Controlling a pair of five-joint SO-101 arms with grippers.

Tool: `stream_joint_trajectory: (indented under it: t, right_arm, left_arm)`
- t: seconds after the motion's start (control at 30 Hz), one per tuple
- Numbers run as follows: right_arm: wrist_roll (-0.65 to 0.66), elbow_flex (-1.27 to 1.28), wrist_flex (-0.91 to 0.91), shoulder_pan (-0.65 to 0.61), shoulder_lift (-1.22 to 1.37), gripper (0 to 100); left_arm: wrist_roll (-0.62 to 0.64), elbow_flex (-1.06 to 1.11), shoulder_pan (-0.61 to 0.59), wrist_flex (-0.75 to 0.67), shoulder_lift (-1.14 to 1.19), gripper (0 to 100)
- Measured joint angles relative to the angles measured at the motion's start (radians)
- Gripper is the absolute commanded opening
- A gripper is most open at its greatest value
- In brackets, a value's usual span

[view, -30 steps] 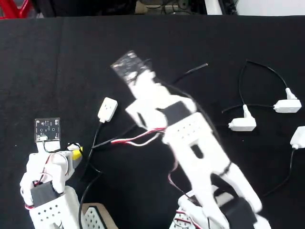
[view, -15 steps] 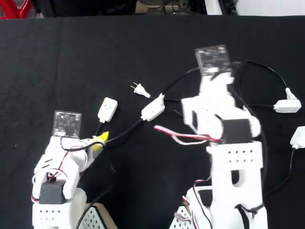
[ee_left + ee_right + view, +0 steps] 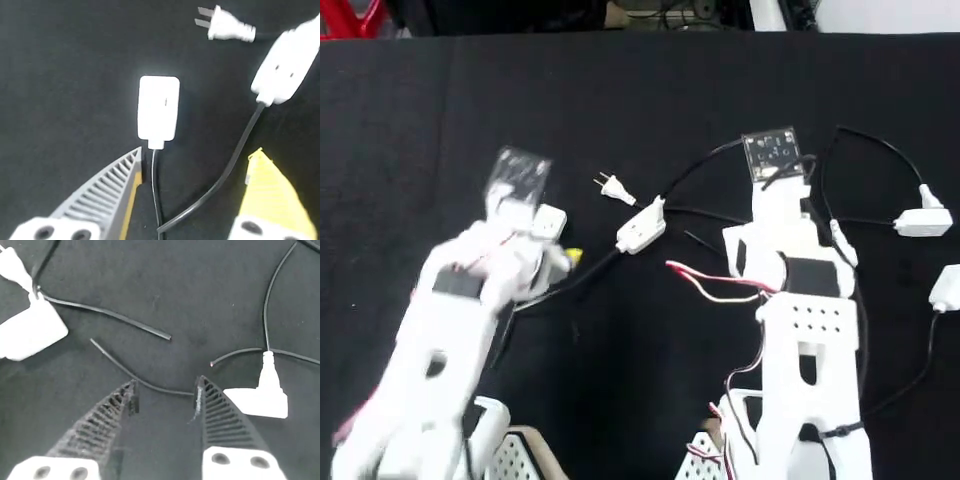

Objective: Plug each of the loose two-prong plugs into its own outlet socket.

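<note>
Left gripper (image 3: 197,152) is being held wide open astride the cord of the outlet socket (image 3: 158,107), arm-covered in the high view, two-prong plug (image 3: 225,27) near; right gripper (image 3: 165,387) is being held open beside a white connector (image 3: 260,400).

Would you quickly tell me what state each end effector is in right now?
Left end effector: open, holding nothing.
Right end effector: open, holding nothing.

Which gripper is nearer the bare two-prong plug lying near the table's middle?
Left. The left gripper hangs open over a white socket next to the two-prong plug; the right gripper is farther off, beside an angled plug.
</note>
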Motion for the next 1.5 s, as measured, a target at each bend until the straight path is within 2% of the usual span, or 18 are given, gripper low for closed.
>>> stream_joint_trajectory:
  t: [0.1, 0.2, 0.4, 0.67, 0.9, 1.07, 1.37, 1.5]
  right_arm:
    - [-0.015, 0.058, -0.101, 0.002, 0.000, 17.7]
    - [-0.018, 0.066, -0.129, 0.002, 0.000, 17.7]
    - [-0.018, 0.072, -0.141, 0.002, 0.000, 17.7]
    - [-0.018, 0.072, -0.141, 0.002, 0.000, 17.7]
    - [-0.018, 0.072, -0.141, 0.002, 0.000, 17.7]
    - [-0.018, 0.072, -0.141, 0.002, 0.000, 17.7]
    - [-0.018, 0.072, -0.141, 0.002, 0.000, 17.7]
    - [-0.018, 0.077, -0.144, 0.002, 0.000, 17.7]
  left_arm:
    - [-0.066, -0.167, 0.003, -0.002, 0.285, 30]
    - [-0.100, -0.311, 0.003, 0.035, 0.502, 25]
    - [-0.114, -0.519, 0.003, 0.107, 0.720, 25]
    - [-0.137, -0.611, 0.002, 0.107, 0.836, 25]
    - [-0.158, -0.712, -0.058, 0.103, 0.980, 25]
    - [-0.187, -0.798, -0.063, 0.199, 1.049, 24]
    - [-0.201, -0.850, -0.107, 0.284, 1.059, 4]
    - [-0.201, -0.881, -0.110, 0.371, 1.060, 3]
